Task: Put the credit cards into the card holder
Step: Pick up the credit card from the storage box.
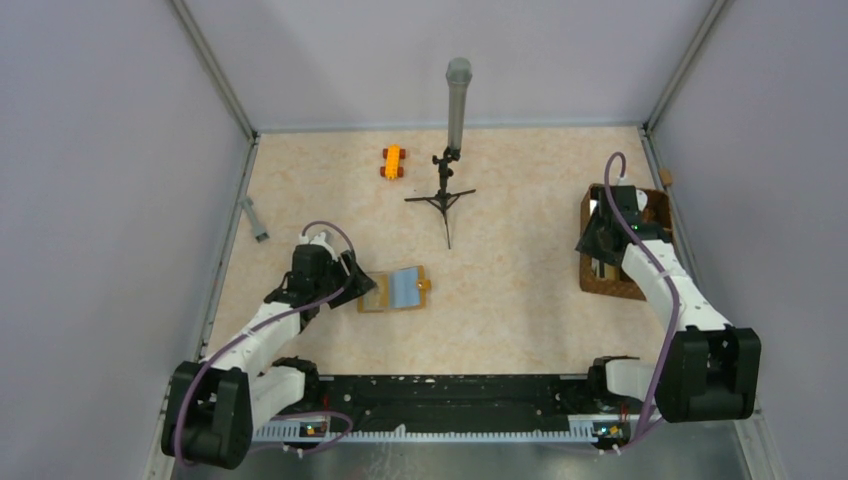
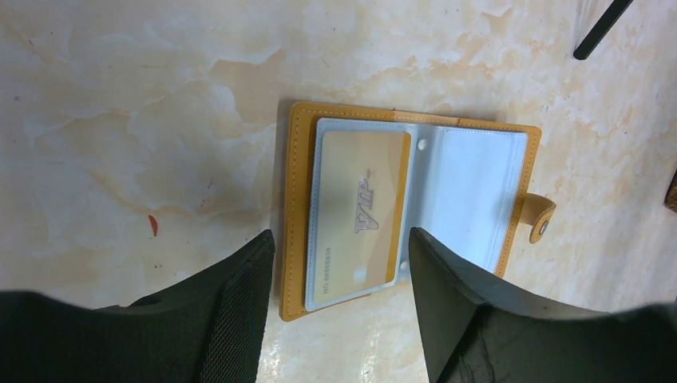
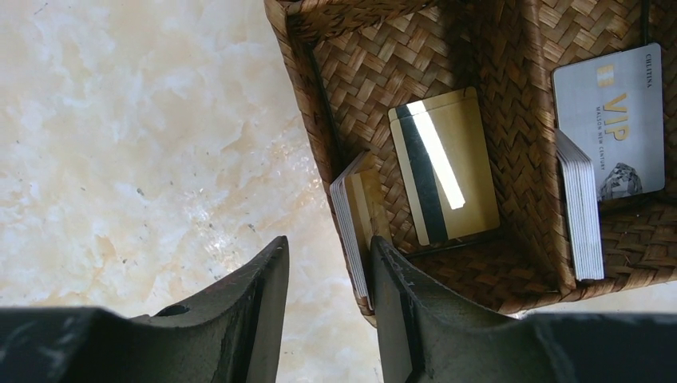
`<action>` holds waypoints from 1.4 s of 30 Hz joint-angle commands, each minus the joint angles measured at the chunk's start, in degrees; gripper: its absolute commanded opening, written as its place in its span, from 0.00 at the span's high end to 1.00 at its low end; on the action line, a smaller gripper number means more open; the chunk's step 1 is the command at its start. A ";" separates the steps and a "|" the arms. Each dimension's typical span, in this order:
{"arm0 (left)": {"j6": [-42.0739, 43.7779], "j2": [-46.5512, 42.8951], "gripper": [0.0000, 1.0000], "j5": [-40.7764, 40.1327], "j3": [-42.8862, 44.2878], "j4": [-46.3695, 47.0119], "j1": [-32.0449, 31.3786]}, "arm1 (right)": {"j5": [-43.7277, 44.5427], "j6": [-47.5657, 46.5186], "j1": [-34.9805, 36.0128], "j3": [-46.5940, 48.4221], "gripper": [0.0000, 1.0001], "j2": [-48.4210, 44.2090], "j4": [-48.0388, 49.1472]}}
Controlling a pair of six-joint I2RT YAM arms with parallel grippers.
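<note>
Jaws of my left gripper (image 2: 342,234) stand spread and empty above the card holder (image 2: 297,207), which lies open on the surface (image 2: 120,120) with one gold card (image 2: 359,215) sleeved. My right gripper (image 3: 327,241), jaws parted, hangs over the basket (image 3: 519,159) wall beside a leaning card stack (image 3: 351,215). Step in hand, as I judge it: fetching a card. The next move calls for closing on one card edge, not the wicker.

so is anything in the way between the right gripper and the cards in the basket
Yes: the basket's wicker wall sits in line with the gap of the right gripper, and the nearest stack of cards leans against its inner side. Nothing covers them from above.
</note>
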 commanded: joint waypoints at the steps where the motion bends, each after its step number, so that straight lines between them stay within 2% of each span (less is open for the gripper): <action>1: 0.26 1.20 0.37 0.58 0.77 1.74 0.33 | 0.68 -0.38 -0.28 3.02 0.60 -2.37 -0.56; 20: 0.14 2.86 0.37 2.21 0.67 2.58 0.33 | 2.52 -1.04 -0.27 3.21 0.89 -2.83 -1.14; 31: 0.09 3.88 0.37 3.06 0.67 3.13 0.33 | 5.45 -1.99 -0.27 5.53 0.91 -3.95 -3.47; 38: 0.10 3.71 0.37 3.16 0.77 3.05 0.33 | 6.32 -2.56 -0.24 6.58 1.00 -3.96 -4.53; 42: 0.09 2.90 0.37 2.92 0.85 2.75 0.33 | 9.33 -3.03 -0.29 8.95 1.00 -3.88 -6.81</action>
